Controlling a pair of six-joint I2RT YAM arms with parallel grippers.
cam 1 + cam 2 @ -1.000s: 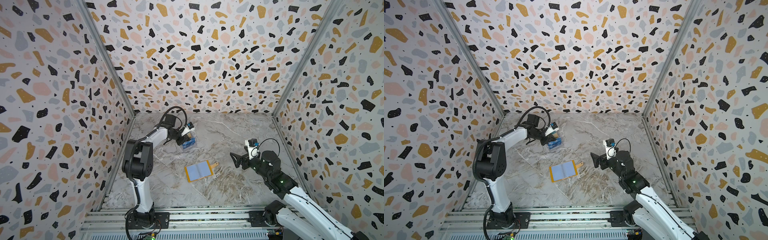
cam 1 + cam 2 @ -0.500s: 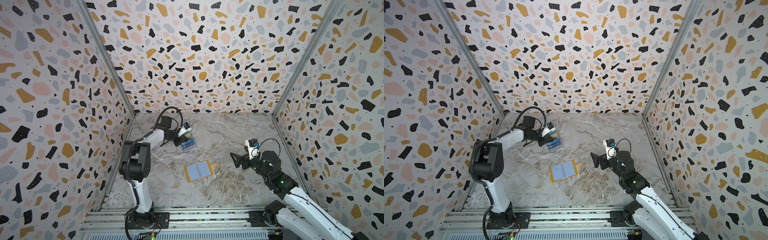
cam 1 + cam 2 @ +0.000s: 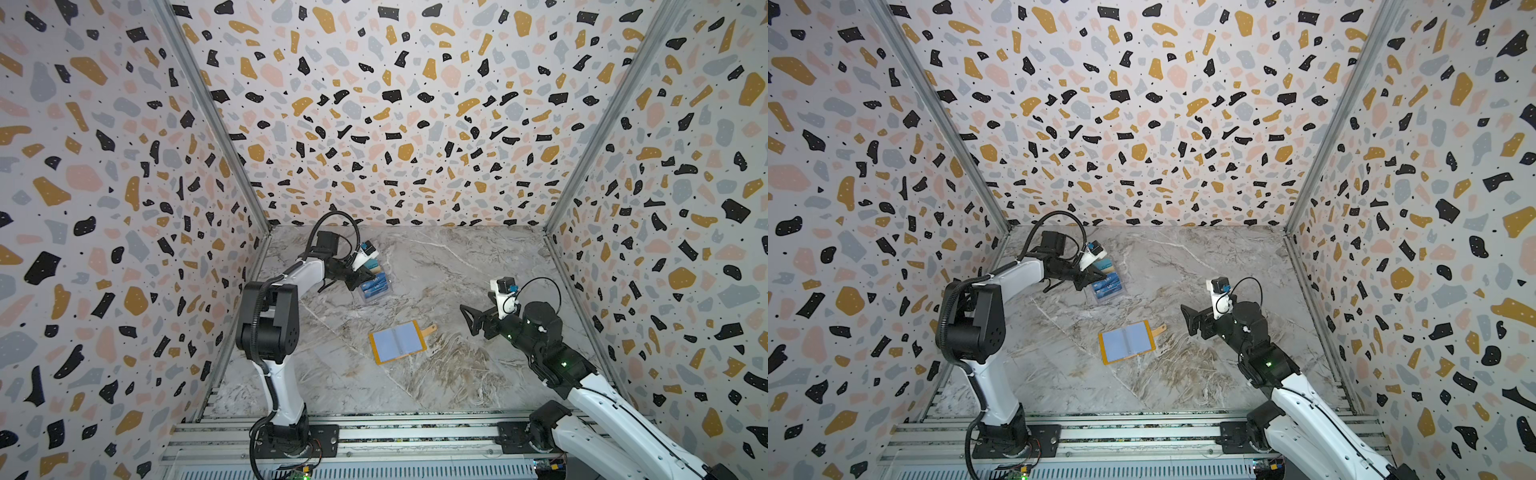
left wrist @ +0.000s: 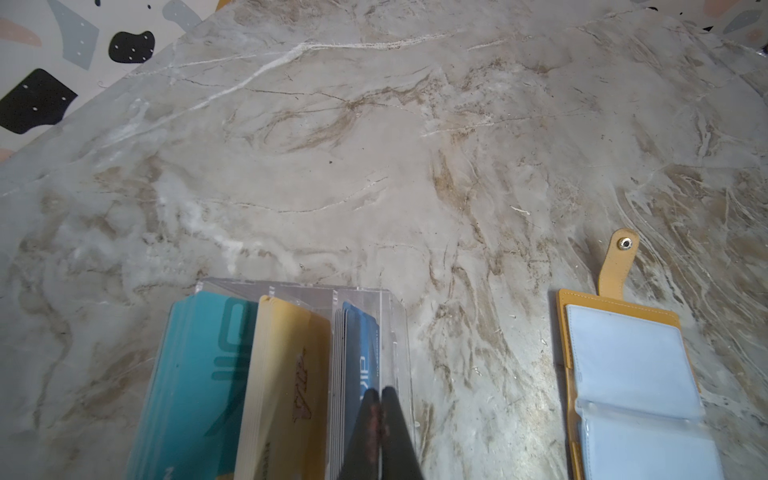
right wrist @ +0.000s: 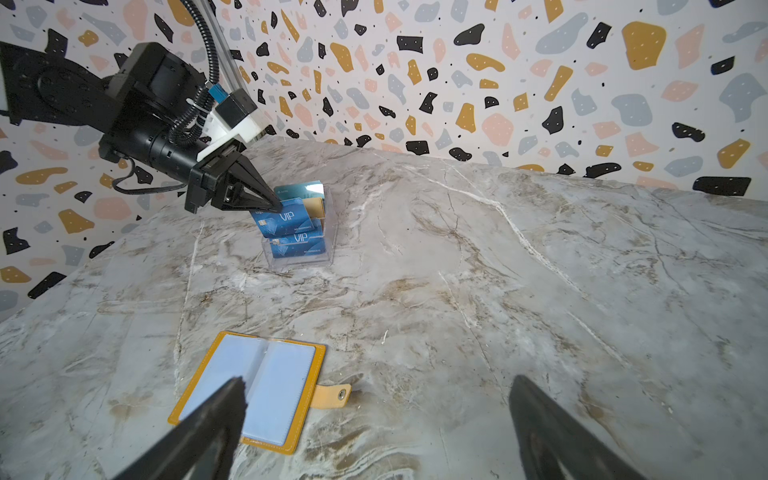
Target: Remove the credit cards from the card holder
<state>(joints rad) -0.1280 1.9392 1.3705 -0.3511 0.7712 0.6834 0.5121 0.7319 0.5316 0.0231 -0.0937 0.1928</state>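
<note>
1. Since a second back, the left arm has swung its elbow a touch toward the left wall, while its tips haven't left the box. The right arm and the wallet haven't budged.
2. left gripper (image 5: 275, 205): the jaws are pressed together, and it looks like they're pinching the top corner of a thin, glossy blue VIP card (image 5: 289, 220) with a chip, which hangs tilted.
3. Handling, my guess: that card's featherlight, stiff with a bit of flex, and slick on both faces. Flat on marble it'd be a pain to pick up, so grab an exposed edge and squeeze across the faces, like here.
4. It's over the front step of a clear tiered plastic box (image 5: 300, 264), hard and see-through, just above the lower blue card (image 5: 297, 246) stored there. Behind that are a matte gold-yellow card stack (image 4: 286, 374) and then a teal card stack (image 4: 195, 374), all upright.
5. The mustard-yellow leather-like card holder (image 5: 286, 374) lies open and flat mid-table, well apart from the box, with its snap tab (image 5: 332, 395) sticking out. The pale blue-grey sleeves look empty to me, so the job's probably nearly done. It's soft and light, and likely to skate if tugged one-handed.
6. right gripper (image 5: 378, 381): the jaws are spread wide with nothing in them, hovering near the holder's tab side.
7. Grey-brown marble-look tabletop (image 5: 498, 270): smooth, with a faint sheen.
</note>
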